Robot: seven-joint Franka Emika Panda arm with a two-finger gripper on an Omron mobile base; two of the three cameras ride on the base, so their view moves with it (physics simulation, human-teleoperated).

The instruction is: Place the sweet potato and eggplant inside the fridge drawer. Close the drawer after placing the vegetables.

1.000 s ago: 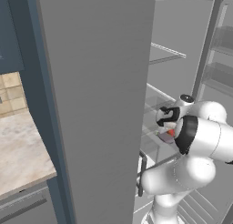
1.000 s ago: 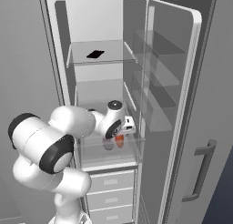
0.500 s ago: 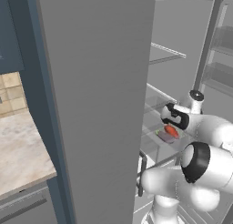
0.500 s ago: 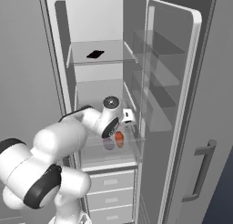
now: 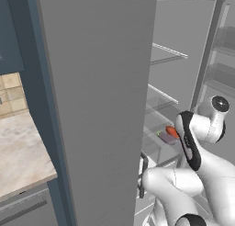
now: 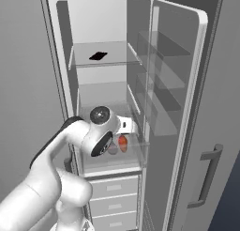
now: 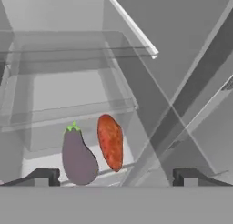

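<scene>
Gripper: two dark-tipped fingers (image 7: 113, 176) spread wide, holding nothing.
Eggplant: dull purple-grey rounded eggplant (image 7: 78, 157) lying in the clear plastic fridge drawer (image 7: 68, 114), at 11 o'clock from gripper.
Sweet potato: orange-red oblong sweet potato (image 7: 110, 141) just beside the eggplant at its 3 o'clock, same drawer.

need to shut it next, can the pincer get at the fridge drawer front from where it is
No, it must first back out and come down in front of the drawer front. The open pincer holds nothing and is still above the clear fridge drawer, where the eggplant and sweet potato lie side by side.
</scene>
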